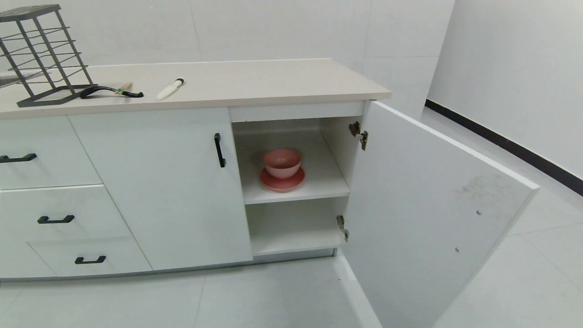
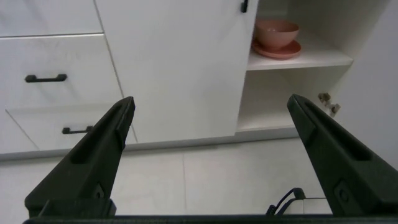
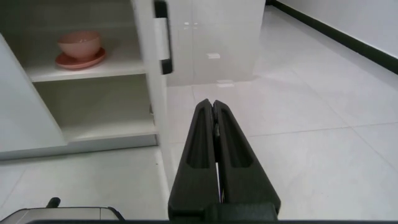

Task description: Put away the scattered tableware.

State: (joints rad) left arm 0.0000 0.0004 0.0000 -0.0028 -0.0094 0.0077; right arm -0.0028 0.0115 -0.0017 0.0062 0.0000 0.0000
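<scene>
Indoors, beige countertop [image 1: 273,77] holds white utensil [image 1: 170,89]; tiled floor [image 1: 227,300].

Pink bowl [image 1: 282,162] upright on pink plate [image 1: 272,183], upper cabinet shelf [image 1: 321,184].

The bowl [image 1: 282,162] sits on the plate [image 1: 282,185], on the top shelf [image 1: 323,182] inside the cupboard [image 1: 334,146]. The open door [image 1: 423,214] is at 3 o'clock from them. On the counter [image 1: 255,82], the knife [image 1: 170,89] lies at 3 o'clock from the rack [image 1: 41,54].

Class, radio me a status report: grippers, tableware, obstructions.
Left gripper open, right gripper shut, both empty. Pink bowl on pink plate, upper shelf. White utensil loose on countertop. Cabinet door wide open.
</scene>
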